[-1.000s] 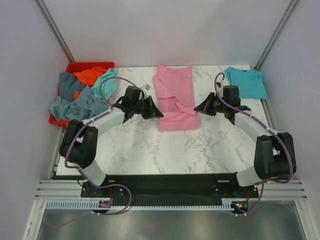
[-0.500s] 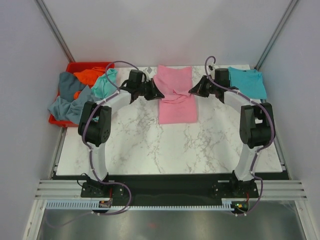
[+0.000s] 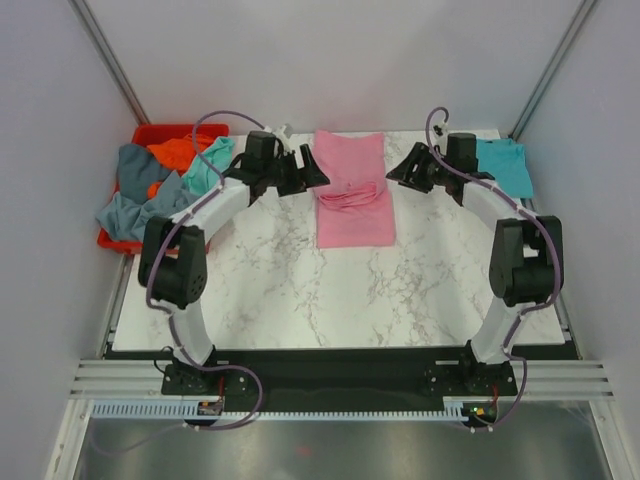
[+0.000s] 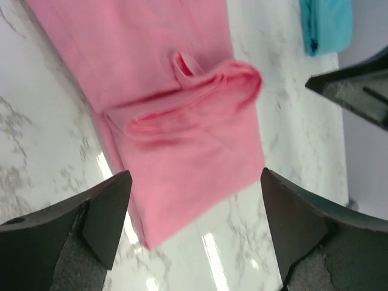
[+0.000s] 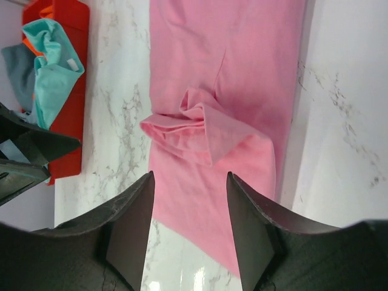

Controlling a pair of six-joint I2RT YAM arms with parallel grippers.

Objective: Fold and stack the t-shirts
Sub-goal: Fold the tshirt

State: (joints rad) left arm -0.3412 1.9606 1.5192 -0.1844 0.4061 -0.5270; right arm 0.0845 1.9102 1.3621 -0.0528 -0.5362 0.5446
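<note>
Along the tabletop's (image 3: 330, 290) far edge lies the pink shirt (image 3: 352, 190), a bunched fold across it. Both released, the left fingers (image 4: 103, 212) and right fingers (image 5: 130, 224) flank its side edges. Open marble runs from its hem to the near edge.

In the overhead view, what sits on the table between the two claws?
The pink t-shirt, bunched across its middle, lies between the left claw and the right claw. The top view shows it.

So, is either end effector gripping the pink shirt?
No, left end effector and right end effector are open; the pink shirt lies free.
</note>
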